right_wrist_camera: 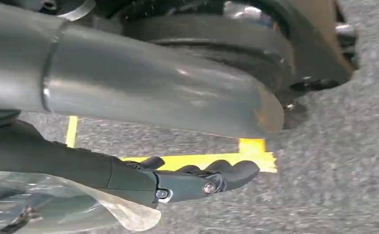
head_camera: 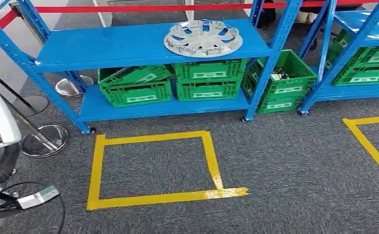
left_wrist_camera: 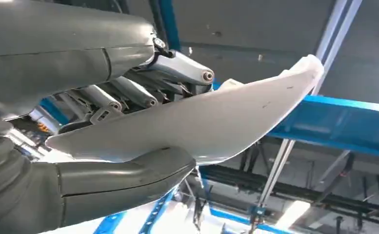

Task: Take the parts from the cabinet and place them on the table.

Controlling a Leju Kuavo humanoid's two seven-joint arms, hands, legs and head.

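Left wrist view: left hand [left_wrist_camera: 129, 141] grips a white curved plastic panel [left_wrist_camera: 216, 122], thick thumb under it, darker fingers [left_wrist_camera: 129, 92] on its other face. Panel edge extends past the hand, with a blue shelf beam [left_wrist_camera: 343, 122] behind it.

Right wrist view: right hand [right_wrist_camera: 177, 180] hangs above grey carpet [right_wrist_camera: 333, 161], fingers [right_wrist_camera: 226, 175] extended and lightly curled. A clear plastic sheet [right_wrist_camera: 94, 204] lies against the underside of the hand; cannot tell whether the fingers grasp it. Yellow tape [right_wrist_camera: 216, 158] on the carpet lies beyond the fingertips.

Head view, near: yellow tape square [head_camera: 150, 168] on the carpet; a second tape outline [head_camera: 370, 144] off to the right. Chrome stanchion bases [head_camera: 46, 139] to the left.

Head view, far: blue shelving rack [head_camera: 143, 46]. A silver wheel cover [head_camera: 203, 38] lies flat on its upper shelf, toward the right end. Green crates [head_camera: 207, 80] stacked on the lower shelf; another green crate [head_camera: 285, 80] stands on the floor just beside the rack's right post, small parts inside. A second blue rack [head_camera: 363, 58] with green crates stands further right.
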